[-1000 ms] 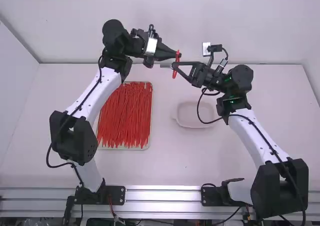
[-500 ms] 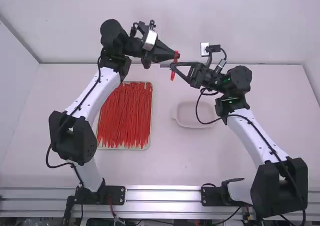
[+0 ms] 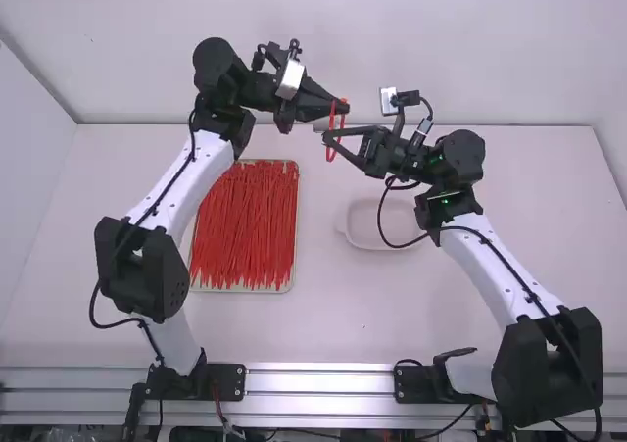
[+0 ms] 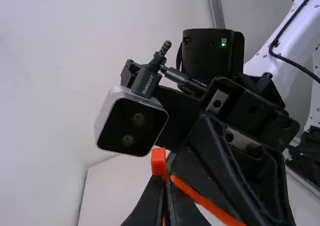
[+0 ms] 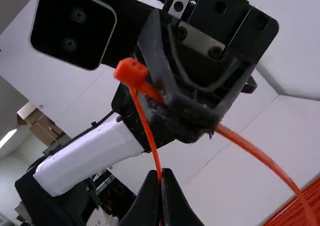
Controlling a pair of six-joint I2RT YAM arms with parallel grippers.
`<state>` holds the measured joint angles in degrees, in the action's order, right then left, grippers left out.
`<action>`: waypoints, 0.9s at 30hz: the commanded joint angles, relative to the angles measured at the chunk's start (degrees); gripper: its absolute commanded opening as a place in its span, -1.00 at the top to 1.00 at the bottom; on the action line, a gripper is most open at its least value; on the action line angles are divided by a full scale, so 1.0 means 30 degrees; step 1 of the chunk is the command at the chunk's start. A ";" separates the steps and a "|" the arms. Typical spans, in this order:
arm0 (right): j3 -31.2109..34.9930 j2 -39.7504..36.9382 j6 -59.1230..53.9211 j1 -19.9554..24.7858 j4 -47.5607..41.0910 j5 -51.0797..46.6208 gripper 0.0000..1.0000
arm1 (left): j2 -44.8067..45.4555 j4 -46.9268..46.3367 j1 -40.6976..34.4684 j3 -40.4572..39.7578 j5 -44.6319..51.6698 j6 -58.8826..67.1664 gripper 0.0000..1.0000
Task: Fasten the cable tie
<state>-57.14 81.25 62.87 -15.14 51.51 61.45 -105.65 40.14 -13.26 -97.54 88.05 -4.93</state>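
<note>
Red cable tie is hanging in the air toward the table's 12 o'clock, with both grippers clamping it. The left gripper is pinching the strap just beside its square head, and the right gripper, at its 6 o'clock, is squeezing the thin strand running from that head. Spare ties are lying in a tray at 9 o'clock of a white dish.

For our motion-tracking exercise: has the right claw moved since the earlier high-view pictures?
Yes. The right claw shifted left, farther from the white bowl.
</note>
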 commanded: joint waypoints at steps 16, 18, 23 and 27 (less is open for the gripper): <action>-0.0175 0.0058 0.0102 -0.0619 0.0117 0.0058 1.00 | 0.0138 0.0138 0.0976 -0.0175 0.0299 0.0153 0.97; -0.0175 0.0058 0.0102 -0.0648 0.0124 -0.0036 1.00 | 0.0138 0.0138 0.0911 -0.0175 0.0291 0.0153 0.97; -0.0175 0.0058 0.0357 -0.0277 0.0270 -0.0138 1.00 | 0.0138 0.0124 0.0918 -0.0175 0.0364 0.0146 0.97; -0.0175 0.0058 0.0612 -0.0255 0.0270 -0.0525 1.00 | 0.0138 -0.0175 0.0918 -0.0175 0.0364 0.0153 0.97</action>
<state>-57.14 81.25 63.99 -15.84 51.88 60.69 -105.65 39.57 -10.09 -97.54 88.16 -4.93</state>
